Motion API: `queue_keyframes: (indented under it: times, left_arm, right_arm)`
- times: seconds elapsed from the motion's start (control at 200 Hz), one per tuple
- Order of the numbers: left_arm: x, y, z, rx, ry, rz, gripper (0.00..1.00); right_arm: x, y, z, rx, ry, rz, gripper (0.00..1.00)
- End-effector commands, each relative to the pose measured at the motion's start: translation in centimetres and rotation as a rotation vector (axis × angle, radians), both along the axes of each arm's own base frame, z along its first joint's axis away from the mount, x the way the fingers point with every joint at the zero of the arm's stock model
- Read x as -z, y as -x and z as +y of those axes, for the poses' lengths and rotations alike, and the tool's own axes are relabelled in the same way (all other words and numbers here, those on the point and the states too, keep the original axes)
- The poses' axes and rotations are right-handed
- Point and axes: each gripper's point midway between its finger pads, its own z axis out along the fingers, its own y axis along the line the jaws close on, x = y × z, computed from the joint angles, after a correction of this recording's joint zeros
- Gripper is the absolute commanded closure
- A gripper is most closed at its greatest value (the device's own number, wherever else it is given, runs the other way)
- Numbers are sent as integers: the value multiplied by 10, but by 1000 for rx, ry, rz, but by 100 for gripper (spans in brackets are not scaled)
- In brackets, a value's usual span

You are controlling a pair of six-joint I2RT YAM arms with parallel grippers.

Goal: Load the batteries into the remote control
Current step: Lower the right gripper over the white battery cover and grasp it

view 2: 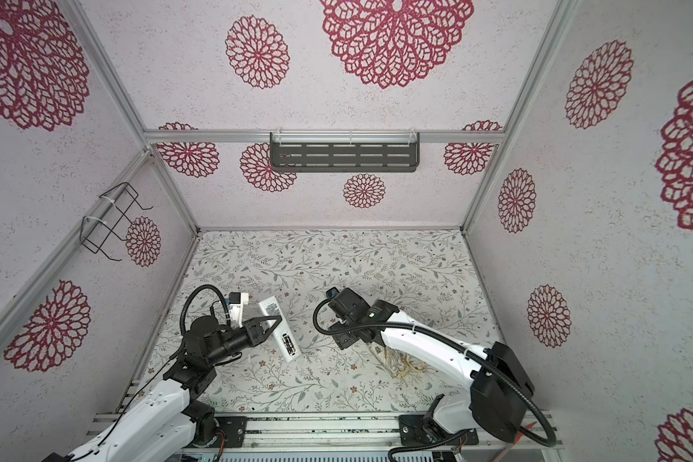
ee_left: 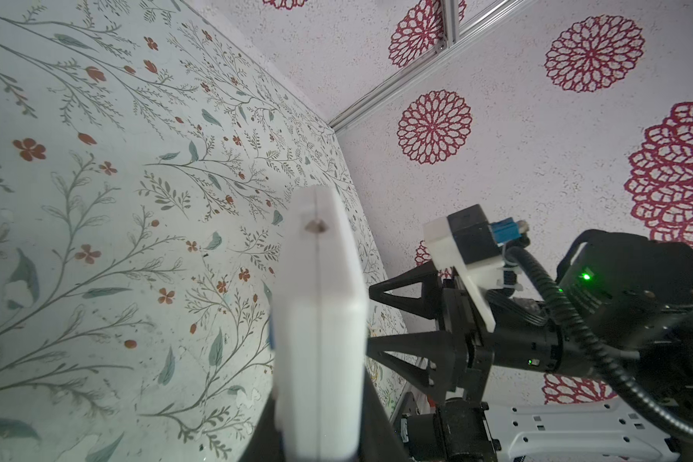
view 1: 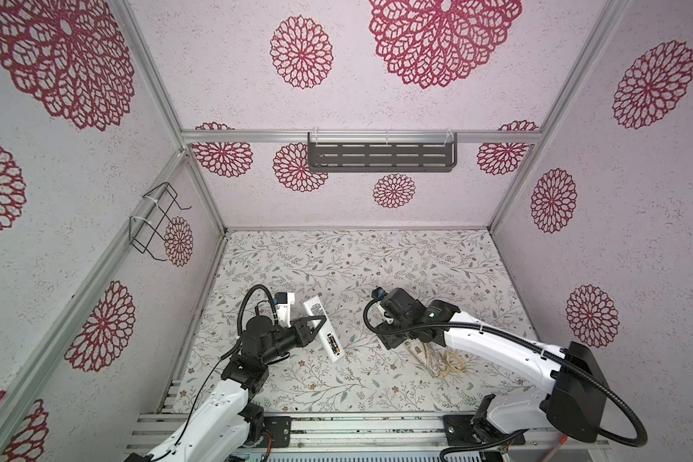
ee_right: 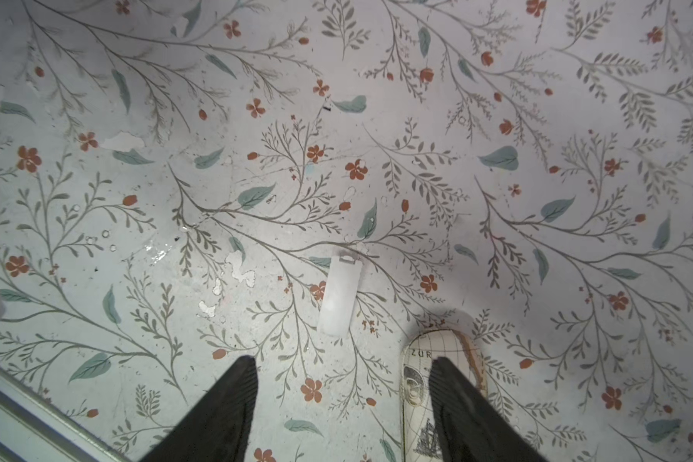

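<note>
My left gripper (view 1: 320, 320) is shut on the remote control (view 1: 321, 326), holding it tilted above the table with its plain back and code sticker up. In both top views the batteries (view 1: 331, 345) (view 2: 288, 345) lie in the open compartment at the remote's near end. The left wrist view shows the remote (ee_left: 321, 320) edge-on between the jaws of my left gripper (ee_left: 321, 436). My right gripper (ee_right: 343, 384) is open and empty well above the table, right of the remote (view 2: 277, 326). A small white battery cover (ee_right: 339, 296) lies flat beyond its fingertips (ee_right: 233, 400).
A beige printed pouch (ee_right: 417, 384) with pale cords (view 1: 441, 362) lies under my right arm, beside one finger. A dark slotted shelf (view 1: 381, 156) hangs on the back wall and a wire rack (view 1: 157, 222) on the left wall. Metal rails (view 1: 337, 428) run along the table's front.
</note>
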Motion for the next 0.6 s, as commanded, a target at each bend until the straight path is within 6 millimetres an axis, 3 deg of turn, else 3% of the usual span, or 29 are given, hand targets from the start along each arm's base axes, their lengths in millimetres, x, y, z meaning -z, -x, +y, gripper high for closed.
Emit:
queue_keyframes:
  times: [0.0,0.59]
  left_arm:
    - [-10,-1,-1,4,-4,-53,100]
    - [-11,2,0,5,4,-74,100]
  right_arm:
    - [4,-7,1,26,22,9,27]
    - [63,-26,10,52,60,100,33]
